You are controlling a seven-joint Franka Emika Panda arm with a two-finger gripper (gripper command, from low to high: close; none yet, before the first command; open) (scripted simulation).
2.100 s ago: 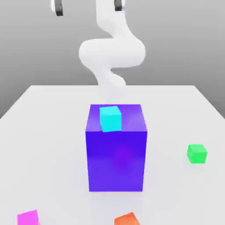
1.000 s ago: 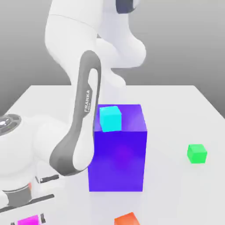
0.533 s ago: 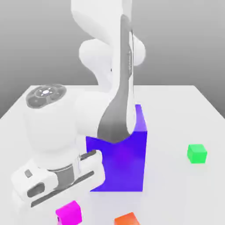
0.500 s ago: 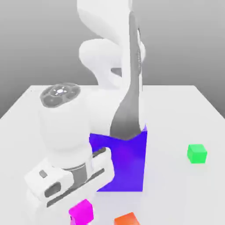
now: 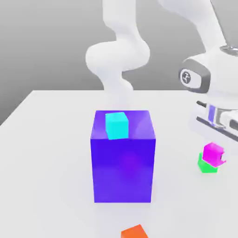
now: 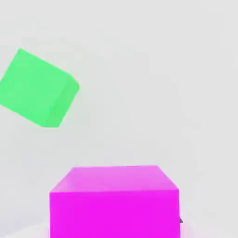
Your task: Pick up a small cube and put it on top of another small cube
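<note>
Pick-up step judged as done: magenta cube [image 5: 213, 153] off the desk [image 5: 51, 139], carried under the robot hand at the exterior view's right. Pincer [image 5: 214, 145] closed tight on this magenta cube, jaws almost together, with only the cube between them; fingers themselves mostly hidden behind the cube and the hand body.

Transport step judged as nearly done. In the exterior view, magenta cube overlapping the upper part of the green cube [image 5: 207, 165], slightly turned against it. Cannot tell from this view whether touching or a small gap in between. In the hand view, magenta cube [image 6: 114, 201] close to the camera and green cube [image 6: 36, 88] off to one side of it, with bare desk showing between the 2. So probably not yet centred over the target.

Left to do, as a judgement: a small correction sideways to bring the magenta cube right over the green one, perhaps a little turn to match the faces, then lowering, opening of the pincer, and withdrawal upward without pushing the stack.

Not part of the task: big blue-purple block [image 5: 123, 158] in the middle with a cyan cube [image 5: 116, 125] on top, and an orange cube [image 5: 135, 231] near the front edge. All well apart from the green cube.
</note>
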